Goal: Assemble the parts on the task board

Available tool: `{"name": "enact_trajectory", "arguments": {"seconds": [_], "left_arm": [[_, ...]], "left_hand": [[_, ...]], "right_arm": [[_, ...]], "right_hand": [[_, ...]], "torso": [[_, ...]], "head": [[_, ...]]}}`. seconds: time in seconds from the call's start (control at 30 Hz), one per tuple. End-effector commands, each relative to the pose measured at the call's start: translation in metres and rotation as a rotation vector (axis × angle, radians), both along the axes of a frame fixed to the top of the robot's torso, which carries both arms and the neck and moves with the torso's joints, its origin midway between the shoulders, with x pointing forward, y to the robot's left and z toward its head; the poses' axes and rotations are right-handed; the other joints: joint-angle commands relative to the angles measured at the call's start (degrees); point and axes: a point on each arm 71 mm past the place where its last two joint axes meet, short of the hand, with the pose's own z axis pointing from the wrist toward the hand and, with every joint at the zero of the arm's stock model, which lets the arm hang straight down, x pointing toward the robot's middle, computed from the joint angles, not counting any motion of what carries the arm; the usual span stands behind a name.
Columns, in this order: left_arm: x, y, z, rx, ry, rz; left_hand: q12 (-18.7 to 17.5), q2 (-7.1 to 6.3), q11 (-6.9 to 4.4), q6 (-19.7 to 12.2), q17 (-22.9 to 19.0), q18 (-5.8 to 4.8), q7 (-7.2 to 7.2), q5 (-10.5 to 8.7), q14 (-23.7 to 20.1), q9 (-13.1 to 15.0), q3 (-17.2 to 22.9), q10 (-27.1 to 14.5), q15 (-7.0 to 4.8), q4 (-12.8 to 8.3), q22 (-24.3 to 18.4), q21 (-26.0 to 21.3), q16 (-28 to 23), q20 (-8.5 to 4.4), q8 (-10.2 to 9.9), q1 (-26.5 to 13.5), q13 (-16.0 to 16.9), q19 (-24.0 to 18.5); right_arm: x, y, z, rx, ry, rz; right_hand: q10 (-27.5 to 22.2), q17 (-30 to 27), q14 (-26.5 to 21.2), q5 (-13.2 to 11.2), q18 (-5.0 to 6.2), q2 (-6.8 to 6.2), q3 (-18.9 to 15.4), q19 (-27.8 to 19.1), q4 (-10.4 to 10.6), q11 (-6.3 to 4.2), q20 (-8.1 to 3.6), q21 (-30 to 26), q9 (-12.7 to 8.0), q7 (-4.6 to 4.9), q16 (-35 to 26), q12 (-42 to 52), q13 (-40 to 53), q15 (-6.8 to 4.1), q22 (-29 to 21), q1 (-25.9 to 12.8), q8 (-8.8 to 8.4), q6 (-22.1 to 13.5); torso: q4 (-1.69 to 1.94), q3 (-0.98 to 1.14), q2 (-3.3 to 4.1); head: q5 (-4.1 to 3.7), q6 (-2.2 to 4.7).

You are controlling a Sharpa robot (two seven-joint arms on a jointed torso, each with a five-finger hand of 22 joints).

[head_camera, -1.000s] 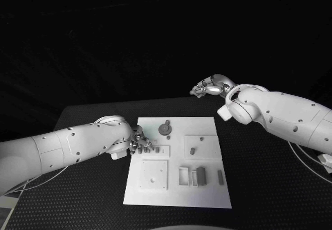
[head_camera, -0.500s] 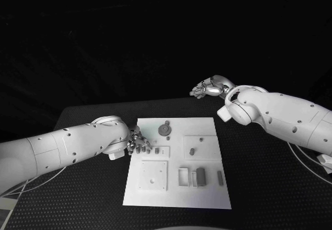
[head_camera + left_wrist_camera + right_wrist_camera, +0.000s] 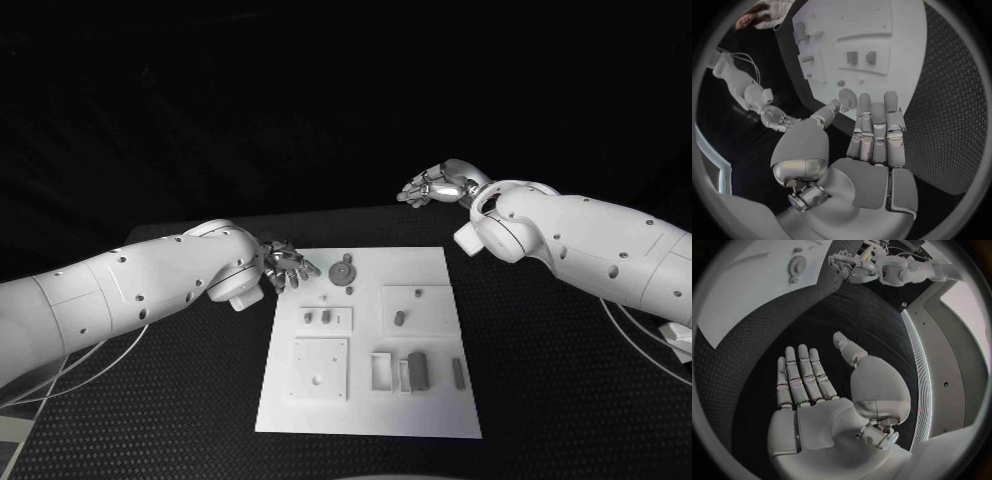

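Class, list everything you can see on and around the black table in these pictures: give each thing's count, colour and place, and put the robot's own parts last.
Black textured table: one, under everything.
White rectangular task board: one, middle of the table.
Grey round disc part: one, at the board's far end, near the left hand.
Small grey peg and block parts: several, spread over the board's middle and near end; exact count unclear.
White raised square plate: one, on the board's near left part.
Left hand: silver, fingers apart, holding nothing, at the board's far left edge.
Right hand: silver, holding nothing, beyond the board's far right corner.
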Motion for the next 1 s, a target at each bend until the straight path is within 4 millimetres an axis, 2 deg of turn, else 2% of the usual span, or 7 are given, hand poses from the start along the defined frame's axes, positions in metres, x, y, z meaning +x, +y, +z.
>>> {"name": "enact_trajectory", "arguments": {"seconds": [0.03, 0.1, 0.27, 0.4, 0.53, 0.77, 1.0], "left_arm": [[0.006, -0.014, 0.013, -0.212, -0.168, -0.014], [0.009, -0.019, 0.018, -0.146, -0.281, -0.072], [0.004, -0.036, 0.020, 0.006, -0.536, -0.307], [-0.004, -0.051, 0.016, 0.147, -0.665, -0.530], [-0.012, -0.064, 0.007, 0.228, -0.697, -0.646], [-0.017, -0.079, 0.001, 0.290, -0.717, -0.745], [-0.017, -0.089, -0.007, 0.307, -0.709, -0.773]], "left_hand": [[-2.51, 1.17, 1.56, -0.77, -1.62, -0.37, 0.55, 1.10, -2.06, 0.03, 0.43, -2.47, 1.85, -2.75, -1.95, -2.65, -3.21, 1.71, 0.63, 2.62, -1.83, -2.11], [-5.54, 1.55, 2.62, -1.52, -3.26, 0.10, 0.85, 1.35, -2.64, -0.90, 1.67, -3.04, 3.53, -5.24, -4.53, -5.34, -6.64, 3.44, 0.67, 5.05, -4.21, -3.01], [-11.41, 0.94, 3.62, -0.85, -3.61, 0.89, 0.15, 0.96, -0.65, -3.34, 2.94, -1.91, 3.94, -9.39, -6.76, -6.97, -8.87, 4.03, -0.27, 10.36, -8.19, -1.07], [-15.46, -0.02, 4.20, -0.58, -2.95, 1.04, 0.52, 1.20, 0.44, -4.74, 3.65, -1.51, 3.92, -9.68, -7.20, -7.39, -9.25, 4.04, -1.28, 14.51, -10.17, 0.11], [-16.93, -1.20, 4.37, -0.39, -2.50, 1.29, 0.44, 1.38, 1.20, -5.20, 3.47, -1.49, 3.92, -9.57, -7.25, -7.36, -9.19, 4.02, -1.58, 14.88, -10.77, 1.00], [-20.34, -2.63, 4.60, -0.13, -1.10, 2.00, -0.46, 1.09, 1.93, -5.95, 2.64, -2.46, 4.03, -9.48, -6.50, -6.88, -8.78, 4.09, -2.24, 15.29, -12.09, 2.61], [-21.25, -2.51, 4.16, -0.56, -0.09, 2.23, -0.86, 1.04, 2.69, -6.43, 2.51, -1.40, 3.62, -9.49, -5.78, -6.63, -8.47, 3.89, -2.85, 16.22, -12.32, 3.42]], "right_arm": [[0.000, -0.001, 0.000, -0.001, -0.008, 0.004], [0.001, -0.001, 0.000, -0.001, -0.008, 0.003], [0.001, 0.001, 0.000, -0.001, -0.007, 0.007], [0.001, 0.002, -0.001, -0.001, -0.006, 0.011], [0.001, 0.002, -0.001, -0.002, -0.005, 0.012], [0.001, 0.003, -0.001, -0.001, -0.004, 0.014], [0.001, 0.007, -0.001, 0.000, -0.004, 0.020]], "right_hand": [[-0.22, -0.09, -0.40, -0.15, -0.68, 0.32, 0.15, -0.37, 0.16, 0.19, -0.09, 0.07, -0.07, 0.50, -0.20, 0.23, -0.08, -0.13, 0.08, -0.18, 0.15, -0.45], [-0.22, -0.09, -0.40, -0.15, -0.67, 0.32, 0.16, -0.37, 0.15, 0.19, -0.09, 0.06, -0.08, 0.50, -0.20, 0.23, -0.08, -0.13, 0.09, -0.17, 0.15, -0.45], [-0.22, -0.09, -0.40, -0.15, -0.67, 0.32, 0.16, -0.37, 0.15, 0.19, -0.09, 0.06, -0.08, 0.50, -0.20, 0.23, -0.08, -0.13, 0.09, -0.17, 0.15, -0.45], [-0.22, -0.09, -0.40, -0.15, -0.67, 0.32, 0.16, -0.37, 0.15, 0.19, -0.09, 0.06, -0.08, 0.50, -0.20, 0.23, -0.08, -0.13, 0.09, -0.17, 0.15, -0.45], [-0.22, -0.09, -0.40, -0.15, -0.67, 0.32, 0.16, -0.37, 0.15, 0.19, -0.09, 0.06, -0.08, 0.50, -0.20, 0.23, -0.08, -0.13, 0.09, -0.17, 0.15, -0.45], [-0.22, -0.09, -0.40, -0.15, -0.67, 0.32, 0.16, -0.37, 0.15, 0.19, -0.09, 0.06, -0.08, 0.50, -0.20, 0.23, -0.08, -0.13, 0.09, -0.17, 0.15, -0.45], [-0.22, -0.09, -0.40, -0.15, -0.67, 0.32, 0.16, -0.37, 0.15, 0.19, -0.09, 0.06, -0.08, 0.50, -0.20, 0.23, -0.08, -0.13, 0.09, -0.17, 0.15, -0.45]], "torso": [[0.20, 0.02, -0.02], [0.22, -0.03, 0.00], [-0.03, 0.04, 0.07], [-0.06, 0.02, 0.09], [0.00, 0.04, 0.13], [0.00, 0.01, 0.13], [-0.07, 0.06, 0.11]], "head": [[-0.04, 0.24], [-0.10, 0.31], [0.10, 0.48], [0.00, 0.70], [-0.07, 0.75], [-0.15, 0.83], [0.07, 0.68]]}}
